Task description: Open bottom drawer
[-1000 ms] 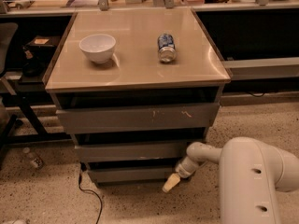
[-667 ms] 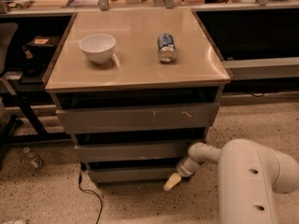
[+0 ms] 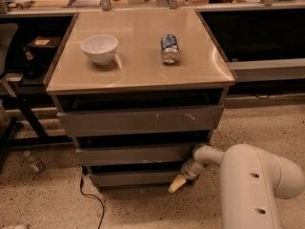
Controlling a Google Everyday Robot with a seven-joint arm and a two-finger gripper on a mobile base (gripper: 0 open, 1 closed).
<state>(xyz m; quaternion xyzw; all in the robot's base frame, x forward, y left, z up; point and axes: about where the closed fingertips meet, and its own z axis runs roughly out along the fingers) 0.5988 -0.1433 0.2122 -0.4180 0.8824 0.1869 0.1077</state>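
Observation:
The bottom drawer (image 3: pixel 133 177) is the lowest, slimmest grey front of the cabinet, near the floor. It stands about flush with the drawer above. My gripper (image 3: pixel 175 184) hangs off the white arm (image 3: pixel 248 175) at the drawer's right end, its pale tip low against the front's lower right corner. The middle drawer (image 3: pixel 136 154) and the top drawer (image 3: pixel 140 119) with pale scratches sit above it.
A white bowl (image 3: pixel 99 48) and a can lying on its side (image 3: pixel 169 47) rest on the cabinet's beige top (image 3: pixel 138 75). A black cable (image 3: pixel 90 199) trails on the speckled floor at the left. A plastic bottle (image 3: pixel 33 161) lies by dark table legs.

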